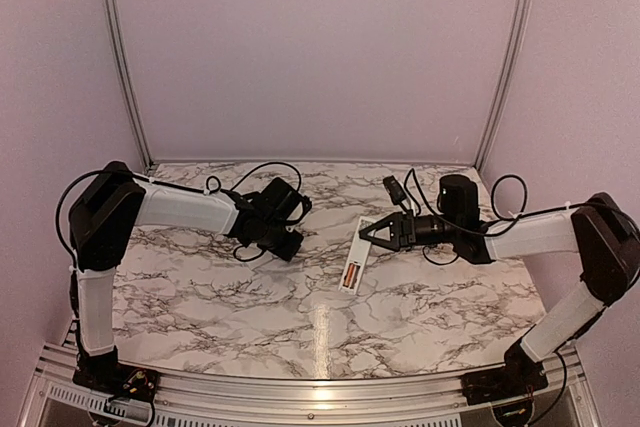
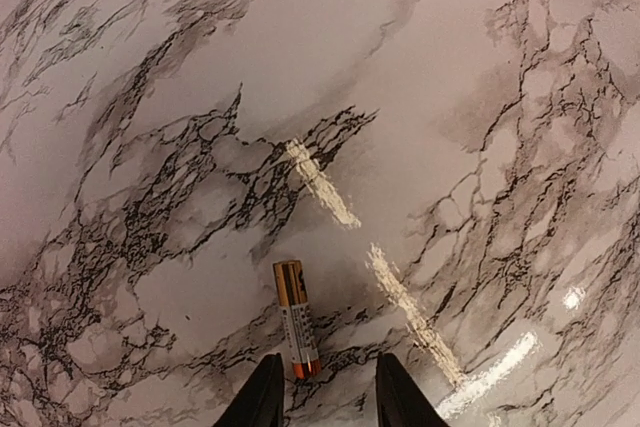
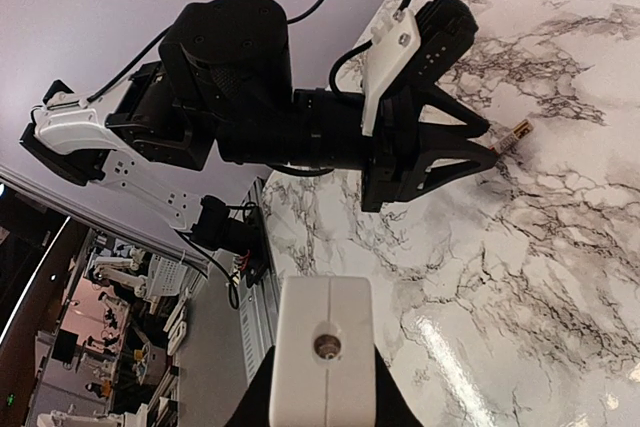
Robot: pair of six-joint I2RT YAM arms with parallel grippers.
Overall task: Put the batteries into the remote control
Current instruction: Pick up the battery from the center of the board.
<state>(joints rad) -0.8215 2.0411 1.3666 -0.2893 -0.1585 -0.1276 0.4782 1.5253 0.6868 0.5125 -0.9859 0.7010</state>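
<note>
1. Table: white marble-pattern top with dark veins. I see glare streaks near its middle.

2. Remote: slim and white, right of centre, long axis running near to far, back face up. A seated battery shows orange in that face, toward the near end. The remote hangs well above the table.

3. Right claw: closed on the remote's far end, fingers pointing left. On its wrist view the remote's white end fills the gap between the fingers.

4. Left claw: left of the remote and apart from it, tipped down at the table. Its jaws stand partly apart, wider than the battery between them.

5. Loose battery: copper-orange, lying flat on the table. Its near end lies between the two fingertips, closer to the left-hand one in that view. I cannot tell whether they touch.

6. Walls: plain pale panels behind the table, with metal rails at the corners.
</note>
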